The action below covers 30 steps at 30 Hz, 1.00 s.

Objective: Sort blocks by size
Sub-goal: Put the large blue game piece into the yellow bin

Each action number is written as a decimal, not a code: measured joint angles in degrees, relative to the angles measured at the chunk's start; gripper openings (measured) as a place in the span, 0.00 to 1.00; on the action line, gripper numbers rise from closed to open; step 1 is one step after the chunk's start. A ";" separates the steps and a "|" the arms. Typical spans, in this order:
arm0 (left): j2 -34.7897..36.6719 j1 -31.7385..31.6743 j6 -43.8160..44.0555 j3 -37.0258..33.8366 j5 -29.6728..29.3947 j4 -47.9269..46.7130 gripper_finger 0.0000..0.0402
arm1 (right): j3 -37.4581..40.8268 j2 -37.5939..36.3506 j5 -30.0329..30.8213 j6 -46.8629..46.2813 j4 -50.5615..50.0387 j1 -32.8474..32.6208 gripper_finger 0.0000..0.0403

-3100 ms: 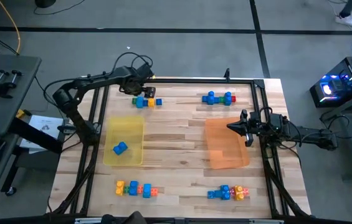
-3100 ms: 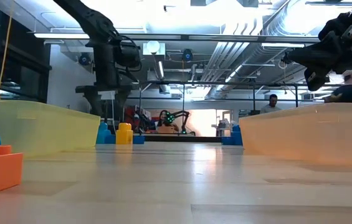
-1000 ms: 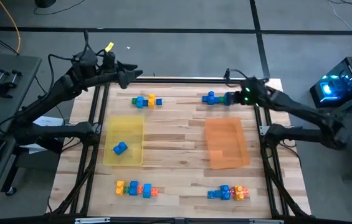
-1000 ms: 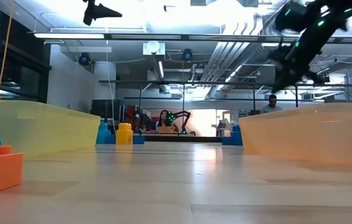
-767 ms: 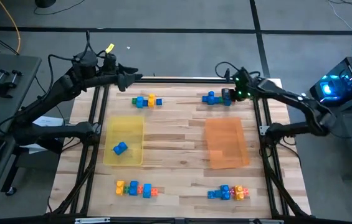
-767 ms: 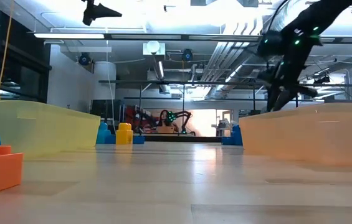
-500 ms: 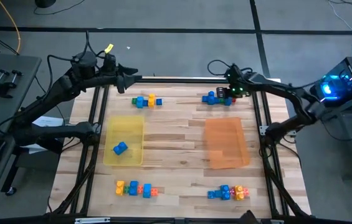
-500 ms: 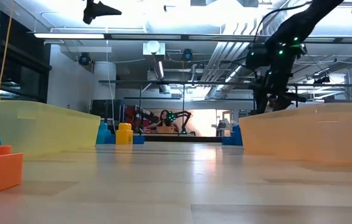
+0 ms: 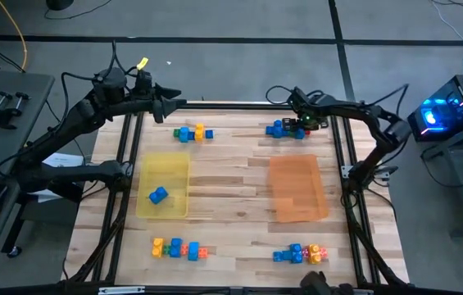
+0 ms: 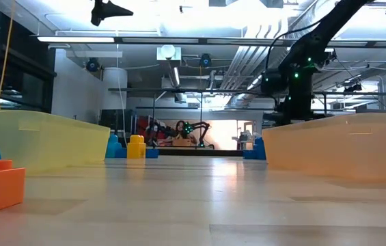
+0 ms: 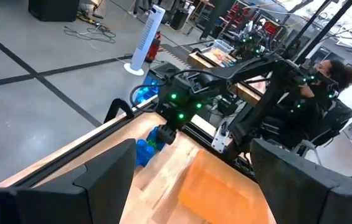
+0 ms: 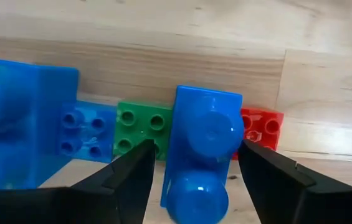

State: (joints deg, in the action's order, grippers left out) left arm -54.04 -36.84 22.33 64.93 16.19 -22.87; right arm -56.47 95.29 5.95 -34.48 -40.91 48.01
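At the table's far right lies a row of blocks (image 9: 287,129). In the right wrist view it shows a big blue brick (image 12: 20,130), tiny blue (image 12: 88,127), green (image 12: 139,124) and red (image 12: 261,127) cubes, and a blue two-stud block (image 12: 204,146). My right gripper (image 12: 195,152) is low over this row and open. Its fingers stand on either side of the two-stud block, and I see no touch. My left gripper (image 11: 194,186) hangs open, high over the far left corner (image 9: 170,105).
A yellow tray (image 9: 174,168) at the left holds one blue block (image 9: 158,195). An orange tray (image 9: 298,188) lies at the right. More block clusters lie at the far left (image 9: 192,133), near left (image 9: 180,249) and near right (image 9: 301,254).
My right gripper has come down from over the orange tray and gone toward the table's far side, to the far right row of blocks. Its arm has swung round behind it. The blocks have not moved.
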 joint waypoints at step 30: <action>0.02 0.00 -0.30 0.00 -0.55 9.86 0.75 | -0.11 -15.34 -20.20 -5.76 42.81 -20.04 0.32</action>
State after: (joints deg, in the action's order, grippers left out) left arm -54.02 -36.84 22.03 64.93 15.64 -13.02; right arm -56.58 79.95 -14.25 -40.23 1.89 27.96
